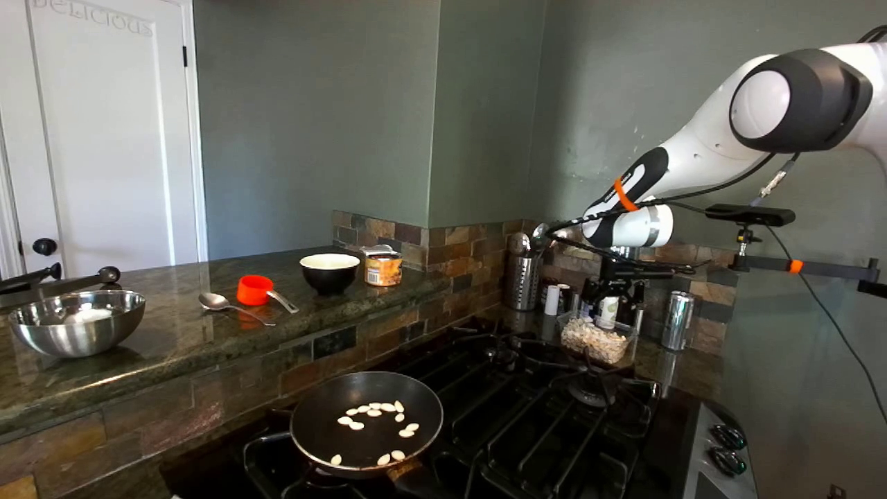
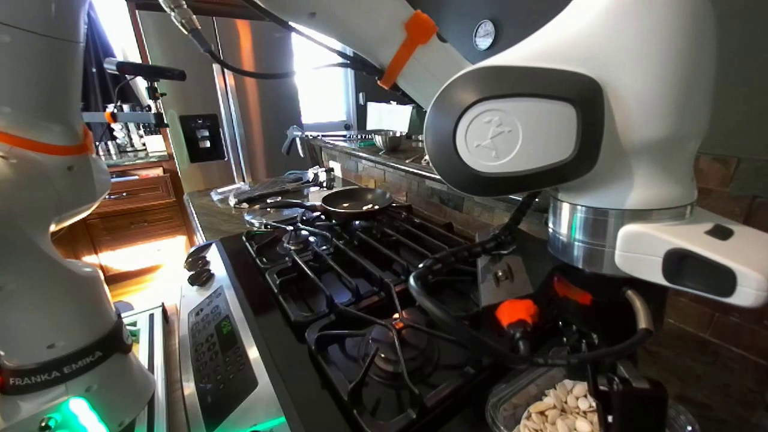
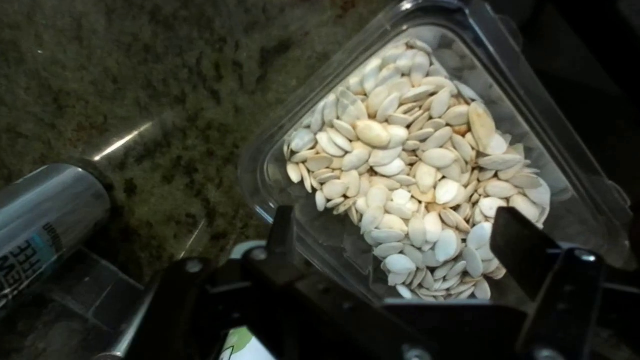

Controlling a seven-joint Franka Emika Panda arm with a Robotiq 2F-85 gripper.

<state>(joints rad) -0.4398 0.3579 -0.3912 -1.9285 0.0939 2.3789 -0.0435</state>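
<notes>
My pincer (image 3: 397,232) hangs spread wide, gripping nothing, over pale seeds (image 3: 415,175) in a clear tub (image 3: 540,107); silver can (image 3: 55,215) near it, frying pan (image 1: 319,416) well apart.

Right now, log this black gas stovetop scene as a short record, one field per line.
End effector: black two-fingered gripper, open, holding nothing
Nearest it: clear boxy plastic container of pale flat seeds
Contact: cannot be told
Further off: round black frying pan on the stovetop, scattered white seeds inside
Raised level: dark stone counter with shiny metal bowl, silver spoon, red measuring cup, small black bowl, orange-labelled can
</notes>
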